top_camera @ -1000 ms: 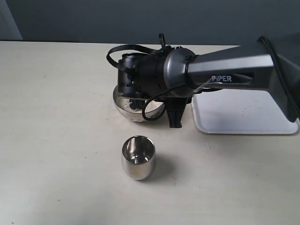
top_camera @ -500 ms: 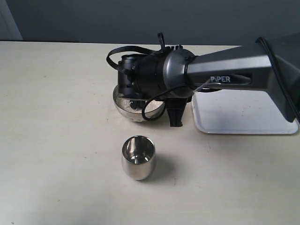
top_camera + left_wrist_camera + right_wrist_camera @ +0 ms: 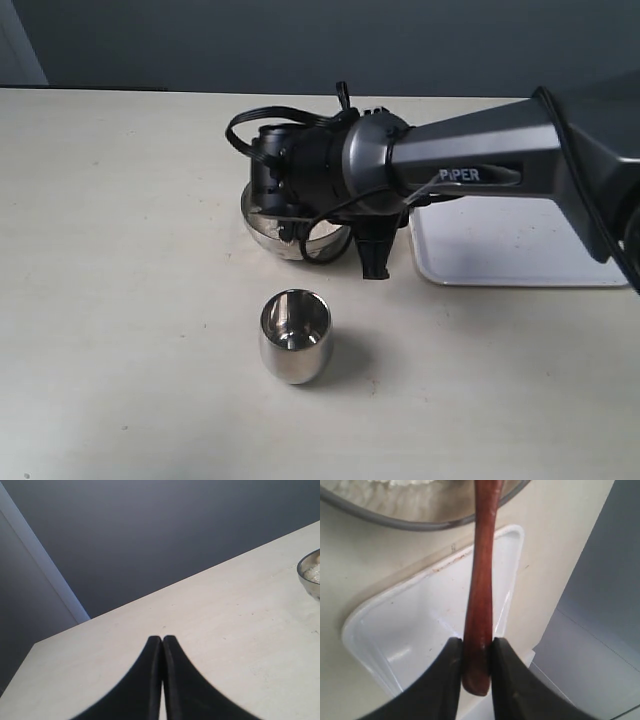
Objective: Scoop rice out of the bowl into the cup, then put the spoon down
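Note:
My right gripper point(image 3: 476, 647) is shut on the end of the reddish-brown wooden spoon point(image 3: 482, 570). Its handle runs over the rim of the steel bowl point(image 3: 395, 522), and its head is out of view. White rice point(image 3: 410, 482) shows at the bowl's edge. In the exterior view the right wrist covers most of the bowl point(image 3: 268, 230), and a black finger point(image 3: 374, 255) hangs beside it. The steel cup point(image 3: 294, 335) stands upright in front of the bowl, apart from the arm. My left gripper point(image 3: 162, 639) is shut on nothing, well away from the bowl point(image 3: 309, 575).
A white tray point(image 3: 500, 245) lies right of the bowl, partly under the right arm, and it also shows beneath the spoon handle point(image 3: 420, 615). Black cables loop around the right wrist. The pale table runs back to a far edge against a dark wall.
The right arm and wrist have shifted slightly down over the bowl. The cup, bowl and tray have stayed put.

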Robot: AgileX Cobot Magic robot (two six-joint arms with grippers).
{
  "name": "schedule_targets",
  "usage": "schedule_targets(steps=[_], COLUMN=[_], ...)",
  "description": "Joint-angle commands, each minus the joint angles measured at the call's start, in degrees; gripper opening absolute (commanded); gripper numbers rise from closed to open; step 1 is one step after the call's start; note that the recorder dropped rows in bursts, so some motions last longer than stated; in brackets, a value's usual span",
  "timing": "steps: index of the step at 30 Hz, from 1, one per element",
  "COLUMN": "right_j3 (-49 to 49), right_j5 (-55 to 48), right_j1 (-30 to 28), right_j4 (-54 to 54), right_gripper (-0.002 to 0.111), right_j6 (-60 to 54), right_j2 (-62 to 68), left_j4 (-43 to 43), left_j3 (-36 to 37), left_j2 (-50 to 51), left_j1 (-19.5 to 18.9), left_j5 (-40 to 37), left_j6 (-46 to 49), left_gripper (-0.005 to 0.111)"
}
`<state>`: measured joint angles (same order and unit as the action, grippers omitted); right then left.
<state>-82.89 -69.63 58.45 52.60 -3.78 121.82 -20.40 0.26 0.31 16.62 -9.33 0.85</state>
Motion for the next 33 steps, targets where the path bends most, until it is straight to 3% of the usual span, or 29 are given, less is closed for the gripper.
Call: schedule_targets(steps=[1,17,23,33], right_j3=[-0.3,-0.3,-0.3,-0.3], right_j5=[-0.3,-0.3,-0.3,-0.3], right_j1=[-0.2,1.0,1.3,-1.8], right_j4=[-0.3,-4.1,5.6,6.7], right_gripper=[-0.001,-0.001,-0.001,-0.001], right_j6=[-0.3,-2.2,2.4,2.3], right_j2=[0.8,0.7,0.7,0.8], left_j4=[0.0,0.0,0.0,0.0], left_j3=[-0.3,-0.3,-0.3,-0.3], left_j2=[-0.3,-0.3,-0.3,-0.3], left_j1=[0.0,0.0,0.0,0.0], left_j5=[0.3,0.3,0.3,0.3], left_j6=[-0.4,-0.4,-0.4,-0.4], left_gripper=[0.000,0.000,0.000,0.000])
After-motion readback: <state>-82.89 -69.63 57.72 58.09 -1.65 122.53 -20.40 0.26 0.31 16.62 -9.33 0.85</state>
